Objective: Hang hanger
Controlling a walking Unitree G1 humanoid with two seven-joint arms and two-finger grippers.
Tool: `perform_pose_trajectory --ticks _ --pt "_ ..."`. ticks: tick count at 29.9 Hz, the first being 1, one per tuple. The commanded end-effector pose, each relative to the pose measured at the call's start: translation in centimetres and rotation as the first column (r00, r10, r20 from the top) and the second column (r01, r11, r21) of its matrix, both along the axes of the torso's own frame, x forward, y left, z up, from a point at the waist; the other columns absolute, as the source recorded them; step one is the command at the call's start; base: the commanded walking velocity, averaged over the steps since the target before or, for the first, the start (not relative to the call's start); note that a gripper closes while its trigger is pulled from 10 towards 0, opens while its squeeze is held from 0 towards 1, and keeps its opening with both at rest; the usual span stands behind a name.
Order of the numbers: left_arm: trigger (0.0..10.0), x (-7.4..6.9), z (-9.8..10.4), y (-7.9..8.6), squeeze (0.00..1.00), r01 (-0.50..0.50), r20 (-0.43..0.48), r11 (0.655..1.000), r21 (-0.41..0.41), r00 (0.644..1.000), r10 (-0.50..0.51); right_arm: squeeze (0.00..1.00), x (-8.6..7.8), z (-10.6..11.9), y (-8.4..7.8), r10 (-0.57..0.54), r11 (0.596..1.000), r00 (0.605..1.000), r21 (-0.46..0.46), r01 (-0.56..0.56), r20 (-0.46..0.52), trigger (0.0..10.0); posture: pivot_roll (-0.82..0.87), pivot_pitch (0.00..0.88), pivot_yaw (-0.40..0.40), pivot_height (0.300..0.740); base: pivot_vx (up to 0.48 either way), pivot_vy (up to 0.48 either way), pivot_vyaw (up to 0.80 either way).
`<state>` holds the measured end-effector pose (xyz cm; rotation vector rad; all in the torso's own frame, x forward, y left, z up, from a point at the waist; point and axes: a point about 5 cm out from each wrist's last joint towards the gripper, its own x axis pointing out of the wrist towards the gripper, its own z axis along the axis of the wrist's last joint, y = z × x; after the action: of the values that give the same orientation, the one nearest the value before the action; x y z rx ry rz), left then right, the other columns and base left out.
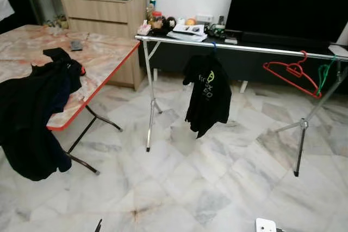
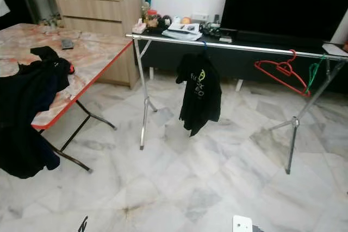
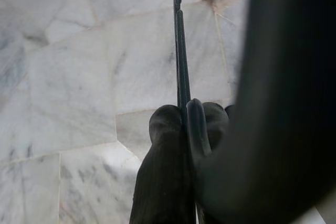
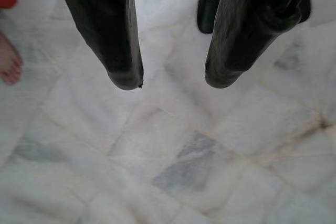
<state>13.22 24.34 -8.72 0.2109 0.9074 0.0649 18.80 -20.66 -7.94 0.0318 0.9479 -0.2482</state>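
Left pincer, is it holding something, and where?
Yes. The left pincer is shut on a thin dark rod, gripping its near end; what the rod belongs to cannot be told. The right pincer is open, holding nothing.

The only writing in sight stood on the black shirt (image 1: 206,95) that hung from the metal rail (image 1: 239,48): a pale printed mark with a yellow-green emblem on its chest. The letters were too small and blurred to be read. No other label, brand, number or sign could be made out anywhere.
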Motion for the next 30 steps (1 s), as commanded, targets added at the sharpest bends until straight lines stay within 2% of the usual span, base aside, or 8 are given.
perform_pose_trajectory --ticks 1,4,8,12,15,20,30 --pt "10.0 -0.3 -0.1 0.0 0.0 -0.011 -0.016 1.0 -0.013 1.0 0.011 0.0 0.3 0.0 0.6 0.001 1.0 1.0 0.017 -0.001 -0.006 10.0 0.11 0.0 -0.031 0.74 0.0 0.0 0.0" --pt "10.0 -0.4 -0.3 -0.2 0.0 -0.011 -0.025 1.0 -0.025 1.0 0.01 0.0 0.4 0.0 1.1 0.0 1.0 1.0 0.031 0.001 -0.004 10.0 0.11 0.0 -0.034 0.74 0.0 0.0 0.0" --pt "10.0 -0.6 -0.3 -0.2 0.0 -0.024 -0.031 0.999 -0.031 0.999 0.023 0.0 0.3 0.0 0.5 0.01 0.999 1.0 0.034 -0.009 -0.01 10.0 0.11 0.0 -0.035 0.74 0.124 0.0 0.0" --pt "10.0 -1.0 -0.5 0.1 0.0 -0.033 -0.054 0.999 -0.03 0.998 0.031 0.0 0.3 0.3 -1.2 -0.036 0.999 0.999 -0.009 0.036 -0.018 10.0 0.11 0.0 -0.04 0.74 0.266 0.0 0.0" --pt "10.0 -1.3 -0.5 0.2 0.0 -0.041 -0.067 0.999 -0.025 0.997 0.039 0.0 0.3 0.5 -2.0 -0.08 0.997 0.997 -0.002 0.08 -0.016 10.0 0.11 0.0 -0.042 0.74 0.27 0.0 -0.59" --pt "10.0 -1.8 -0.7 0.3 0.0 -0.049 -0.09 0.999 -0.022 0.995 0.047 0.0 0.4 0.6 -2.2 -0.054 0.998 0.998 -0.014 0.053 -0.022 10.0 0.12 0.0 -0.041 0.74 0.278 0.0 -0.75" --pt "10.0 -2.5 -0.9 0.5 0.0 -0.05 -0.115 0.999 -0.017 0.992 0.048 0.0 0.3 0.3 -1.4 -0.008 1.0 1.0 -0.009 0.008 -0.019 10.0 0.12 0.0 -0.043 0.74 0.295 0.0 0.0"
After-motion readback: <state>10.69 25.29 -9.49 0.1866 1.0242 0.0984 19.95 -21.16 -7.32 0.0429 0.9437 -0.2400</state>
